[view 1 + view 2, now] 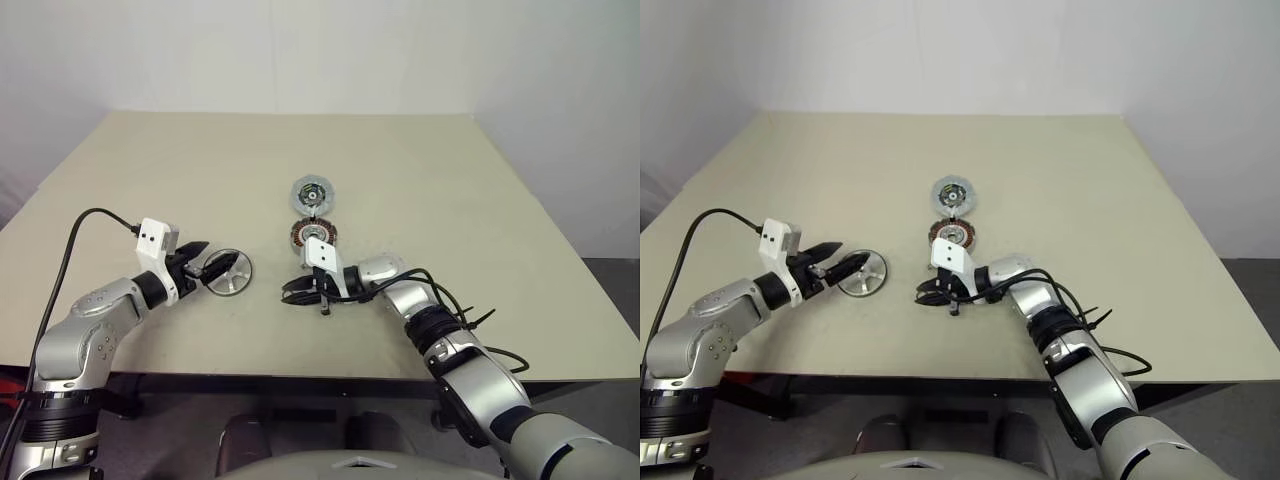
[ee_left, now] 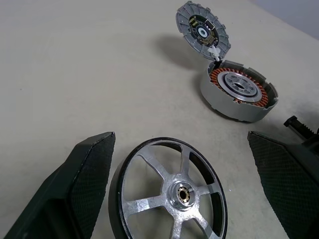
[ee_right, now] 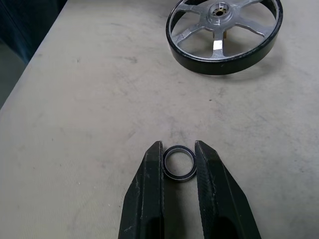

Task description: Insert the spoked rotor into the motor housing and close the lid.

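Pinching thin black ring [image 3: 179, 163] w/ right gripper [image 3: 178, 149] jaws per wrist cam; left gripper [image 2: 182, 164] jaws wide, straddling spoked rotor [image 2: 169, 191].

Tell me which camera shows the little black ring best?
The right wrist view. There the little black ring lies on the table between the right gripper's two fingers, close up. In the head views the gripper mostly hides it. The left wrist view looks at the spoked wheel instead.

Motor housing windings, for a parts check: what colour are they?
Copper-red windings, clearest in the left wrist view.
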Robot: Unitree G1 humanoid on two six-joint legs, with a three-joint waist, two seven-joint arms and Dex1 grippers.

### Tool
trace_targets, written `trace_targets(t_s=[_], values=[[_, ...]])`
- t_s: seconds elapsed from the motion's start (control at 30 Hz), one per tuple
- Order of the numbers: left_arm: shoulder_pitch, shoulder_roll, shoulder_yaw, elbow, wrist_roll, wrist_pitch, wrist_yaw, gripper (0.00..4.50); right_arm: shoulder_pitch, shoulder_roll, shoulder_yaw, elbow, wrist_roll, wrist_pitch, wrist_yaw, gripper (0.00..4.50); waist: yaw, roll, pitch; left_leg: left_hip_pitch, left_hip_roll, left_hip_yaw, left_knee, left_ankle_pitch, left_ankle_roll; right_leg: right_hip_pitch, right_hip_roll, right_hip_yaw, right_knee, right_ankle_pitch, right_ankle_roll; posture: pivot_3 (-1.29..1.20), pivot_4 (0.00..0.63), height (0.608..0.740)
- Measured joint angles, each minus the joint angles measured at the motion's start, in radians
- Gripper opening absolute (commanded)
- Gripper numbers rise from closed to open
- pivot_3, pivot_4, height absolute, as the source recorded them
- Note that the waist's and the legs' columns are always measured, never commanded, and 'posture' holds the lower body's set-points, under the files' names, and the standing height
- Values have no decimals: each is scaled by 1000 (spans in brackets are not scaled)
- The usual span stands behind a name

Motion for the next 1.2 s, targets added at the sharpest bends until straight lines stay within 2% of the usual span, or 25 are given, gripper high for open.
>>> trace_targets(t_s=[0.33,0.57,0.67,0.77,0.93,1.2], values=[[-3,0,0,1,3,-1,-1,4500,-20,-13,-26,-12,8,8,-24,569,0,0,0,0,0,0,0,0,0,0,0,0,0,0,0,0,0,740],[-16,0,0,4,4,-1,-1,4500,-146,-21,-109,-58,50,48,-65,569,-1,0,0,0,0,0,0,0,0,-1,0,0,0,0,0,0,0,740],[-27,0,0,6,5,-2,-2,4500,-214,-19,-138,0,53,51,-107,569,-1,0,0,0,0,0,0,0,0,-1,0,0,0,0,0,0,0,740],[-31,0,-1,10,9,-2,-4,4500,-281,-20,-156,153,27,25,-191,569,0,0,0,0,0,0,0,0,0,-1,0,0,0,0,0,0,0,740],[-32,0,-2,13,15,-2,-5,4500,-317,-20,-158,351,-18,-18,-278,569,0,1,0,-1,0,0,0,0,0,-2,0,-1,0,0,0,0,0,740],[-32,0,-1,13,16,-2,-5,4500,-322,-19,-159,408,-36,-60,-287,569,0,1,1,-1,0,0,0,0,0,-2,0,-1,0,0,0,0,0,740]])
